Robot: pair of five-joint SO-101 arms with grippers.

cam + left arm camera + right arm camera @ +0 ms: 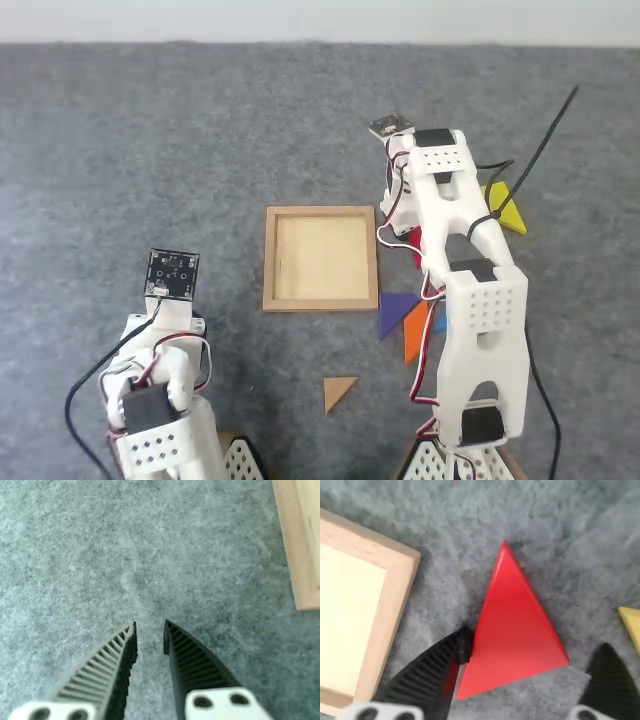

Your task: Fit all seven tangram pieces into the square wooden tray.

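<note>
The square wooden tray (271, 258) lies flat on the grey carpet (150, 150). Its pale floor shows bare from rim to rim, and every piece in view lies outside it.

Nearest, off the tray's near left corner, the left gripper (150, 630) hangs over the carpet. Its ribbed black fingers (190, 655) are a narrow gap apart with nothing between them (a corner of the tray's rim sits well clear of them). On the tray's near side, well apart from it, lies a small plain-wood triangle (338, 390).

Just beside the tray's near right corner is a purple triangle (394, 311) with an orange piece (414, 332) right beside it. Next to them is a sliver of a blue piece (439, 322), mostly hidden under the right arm, so its shape cannot be told.

Farther along the tray's right rim, the right gripper (535, 640) is spread wide astride a red triangle (515, 630) lying flat near the rim. One finger touches the triangle's edge on the tray side; the other stands clear of it.

Farthest from the tray, beyond the arm, a yellow piece (507, 208) is partly covered by the arm and a black cable tie (548, 135).
</note>
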